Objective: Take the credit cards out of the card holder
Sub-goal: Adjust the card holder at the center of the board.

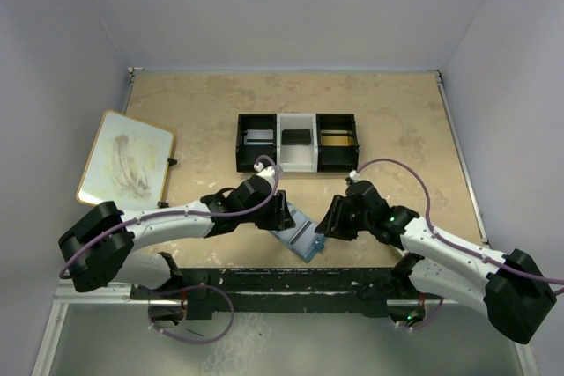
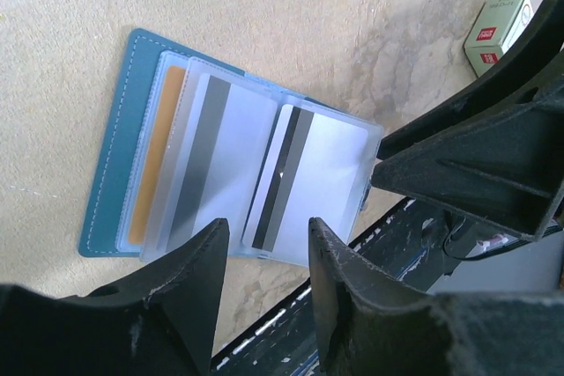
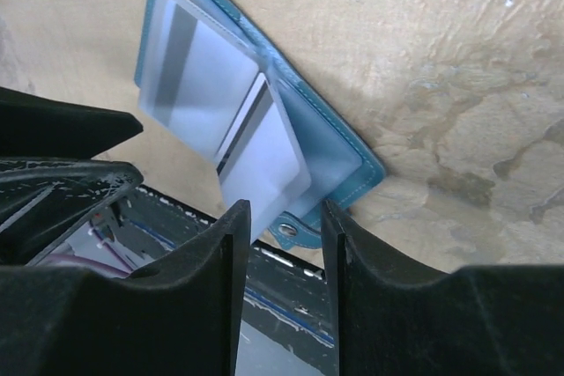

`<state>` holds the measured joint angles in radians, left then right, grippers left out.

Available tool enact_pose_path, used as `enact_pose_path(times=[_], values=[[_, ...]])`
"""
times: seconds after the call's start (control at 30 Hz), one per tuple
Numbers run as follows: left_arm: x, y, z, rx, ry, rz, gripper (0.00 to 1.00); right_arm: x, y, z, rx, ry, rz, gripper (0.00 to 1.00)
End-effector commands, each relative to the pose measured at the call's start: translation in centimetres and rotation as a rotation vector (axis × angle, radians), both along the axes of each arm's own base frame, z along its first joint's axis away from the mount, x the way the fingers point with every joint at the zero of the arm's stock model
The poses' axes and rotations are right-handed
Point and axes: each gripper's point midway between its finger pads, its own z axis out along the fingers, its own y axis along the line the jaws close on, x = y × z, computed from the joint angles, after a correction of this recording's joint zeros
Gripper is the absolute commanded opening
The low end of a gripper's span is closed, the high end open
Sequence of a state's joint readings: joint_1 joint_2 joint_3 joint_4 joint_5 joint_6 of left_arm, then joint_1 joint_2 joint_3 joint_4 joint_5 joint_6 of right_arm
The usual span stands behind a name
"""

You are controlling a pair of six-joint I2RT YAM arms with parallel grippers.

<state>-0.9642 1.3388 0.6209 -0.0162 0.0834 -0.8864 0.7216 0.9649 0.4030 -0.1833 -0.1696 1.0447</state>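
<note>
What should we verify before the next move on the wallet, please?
1. The wallet lies open: ok.
2. Cards in reach: ok; the gold card and the striped card show in the sleeves.
3. The left tool is open and empty: ok.
4. The right tool is open and empty: ok.
5. Something pins the wallet against sliding: cannot tell.

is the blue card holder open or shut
Open: the card holder lies spread flat on the table, its clear sleeves fanned out, a gold card and striped cards showing.
</note>
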Motion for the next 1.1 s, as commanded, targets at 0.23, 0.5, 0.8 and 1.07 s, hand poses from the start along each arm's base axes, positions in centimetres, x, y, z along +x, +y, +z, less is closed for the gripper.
enact_pose_path(times=[0.23, 0.5, 0.8, 1.07], values=[[-0.3, -1.3, 1.2, -0.032, -0.028, -0.038, 0.39, 1.6, 1.0, 2.4, 0.018, -0.076, 0.020, 0.38], [-0.4, -2.7, 1.5, -0.080, -0.023, -0.047, 0.39, 1.0, 2.1, 1.4, 0.043, -0.099, 0.147, 0.54], [-0.6, -3.4, -0.6, -0.009, -0.014, -0.054, 0.37, 0.0, 2.2, 0.6, 0.061, -0.068, 0.176, 0.55], [-0.2, -2.4, -2.3, 0.067, -0.017, -0.017, 0.35, -0.9, 2.2, 0.2, 0.089, -0.032, 0.182, 0.56]])
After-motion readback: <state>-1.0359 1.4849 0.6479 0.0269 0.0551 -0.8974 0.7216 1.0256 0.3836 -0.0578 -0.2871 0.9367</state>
